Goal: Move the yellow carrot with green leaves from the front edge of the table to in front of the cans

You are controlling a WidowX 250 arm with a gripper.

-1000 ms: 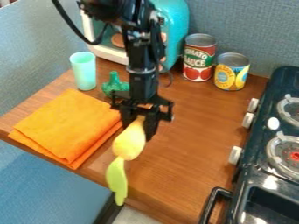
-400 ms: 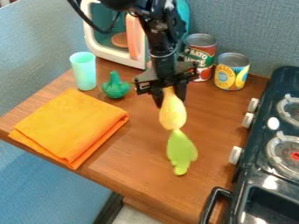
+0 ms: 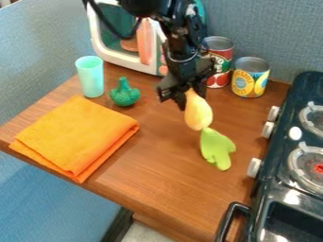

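Observation:
The black gripper (image 3: 191, 93) hangs above the middle of the wooden counter, shut on the top end of a yellow and green toy vegetable. The toy's rounded yellow part (image 3: 198, 113) is just below the fingertips. From it the flat, lobed green part (image 3: 217, 147) hangs down to the lower right, over the counter. Whether its lowest tip touches the wood, I cannot tell. A tomato sauce can (image 3: 218, 60) stands close behind the gripper on the right.
An orange folded cloth (image 3: 74, 134) lies on the left of the counter (image 3: 165, 189). Behind it are a mint cup (image 3: 90, 77) and a green toy vegetable (image 3: 124, 93). A toy oven (image 3: 123, 60) and a pineapple can (image 3: 250, 78) stand at the back, a black stove (image 3: 273, 189) at right.
The gripper has moved right from beside the orange cloth, carrying the yellow and green toy. The toy's green end has swung toward the right. The small green vegetable and the cloth's edge are uncovered.

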